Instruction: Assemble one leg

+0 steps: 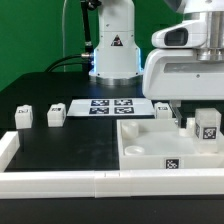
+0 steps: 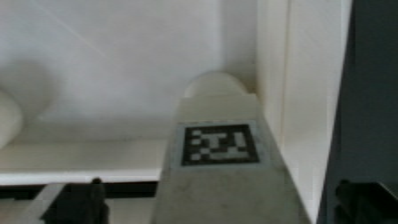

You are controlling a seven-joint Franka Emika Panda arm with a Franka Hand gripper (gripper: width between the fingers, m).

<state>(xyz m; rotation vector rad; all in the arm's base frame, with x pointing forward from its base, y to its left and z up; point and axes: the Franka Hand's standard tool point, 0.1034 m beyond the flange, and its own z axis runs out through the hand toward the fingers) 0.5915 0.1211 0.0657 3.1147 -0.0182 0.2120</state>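
A white leg [image 2: 221, 120] with a black-and-white tag on its face stands between my gripper's [image 2: 222, 210] two dark fingers [image 2: 80, 203], with a gap on each side. The gripper is open around it. In the exterior view this leg [image 1: 207, 126] stands upright at the right side of the large white recessed tabletop [image 1: 140, 150], under my gripper [image 1: 198, 118]. Two more legs [image 1: 22, 116] [image 1: 55, 115] lie at that view's left. Another leg [image 1: 163, 110] lies just behind the tabletop.
The marker board [image 1: 107, 105] lies flat in the middle, in front of the arm's base [image 1: 113, 55]. A low white wall [image 1: 60, 182] runs along the table's near edge and left side. The arm's white hand [image 1: 185, 70] hangs over the tabletop's right half.
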